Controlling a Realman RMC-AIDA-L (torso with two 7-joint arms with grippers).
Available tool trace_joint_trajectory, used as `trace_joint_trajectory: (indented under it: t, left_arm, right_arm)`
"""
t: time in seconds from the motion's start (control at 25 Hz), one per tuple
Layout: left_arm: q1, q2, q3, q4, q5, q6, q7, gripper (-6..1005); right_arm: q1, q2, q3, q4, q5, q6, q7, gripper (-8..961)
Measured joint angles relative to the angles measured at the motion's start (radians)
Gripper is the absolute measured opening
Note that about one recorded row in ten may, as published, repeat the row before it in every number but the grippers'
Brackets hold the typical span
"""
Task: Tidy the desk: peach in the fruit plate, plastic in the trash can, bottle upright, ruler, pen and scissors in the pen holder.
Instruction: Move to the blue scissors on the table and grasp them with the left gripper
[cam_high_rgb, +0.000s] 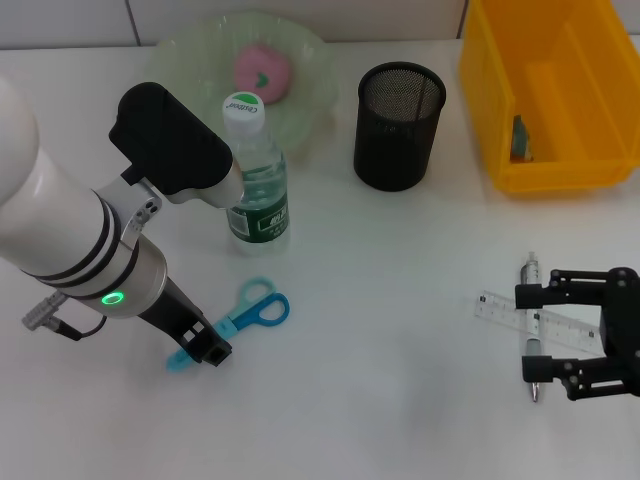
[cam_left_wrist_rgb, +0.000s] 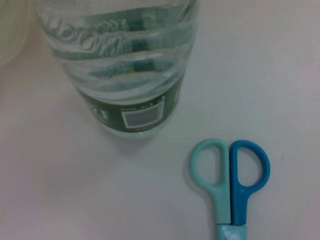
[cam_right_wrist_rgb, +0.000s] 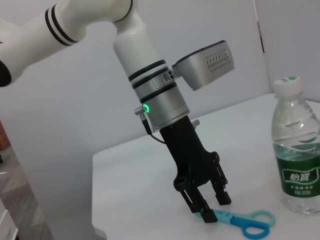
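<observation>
Scissors (cam_high_rgb: 243, 313) lie flat on the desk (cam_high_rgb: 400, 350) just beside the upright bottle (cam_high_rgb: 256, 180); left hand (cam_high_rgb: 200, 347) is down at their blade end with fingers spread around the tip, not clenched on it yet as far as the right wrist view shows. Done: peach (cam_high_rgb: 262, 70) in the fruit plate (cam_high_rgb: 310, 60), bottle standing, something sits in the yellow trash can (cam_high_rgb: 500, 120), probably the plastic; left: scissors, ruler (cam_high_rgb: 500, 306) and pen (cam_high_rgb: 530, 272) into the pen holder (cam_high_rgb: 398, 125). Right hand (cam_high_rgb: 560, 335) hangs open over ruler and pen, their middle showing between its fingers, contact unclear.
</observation>
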Motion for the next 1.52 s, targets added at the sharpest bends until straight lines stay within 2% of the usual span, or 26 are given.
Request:
trace_joint_trajectory:
  t: [0.8,0.92,1.4,1.52]
  left_arm:
    - [-0.003,-0.003,0.040,0.000,0.024,-0.009,-0.006,521]
    - [-0.003,-0.003,0.040,0.000,0.024,-0.009,-0.006,296]
    - [-0.004,-0.003,0.050,0.002,0.025,-0.006,-0.008,209]
    - [0.012,-0.002,0.054,0.038,0.025,-0.005,-0.005,202]
  right_arm:
    - [0.003,0.001,0.000,0.005,0.000,0.020,0.000,780]
    - [0.004,0.000,0.000,0.009,0.000,0.021,-0.006,780]
    - [0.004,-0.001,0.002,0.010,0.002,0.021,-0.013,780]
    - [0.004,-0.001,0.003,0.010,0.002,0.021,-0.013,780]
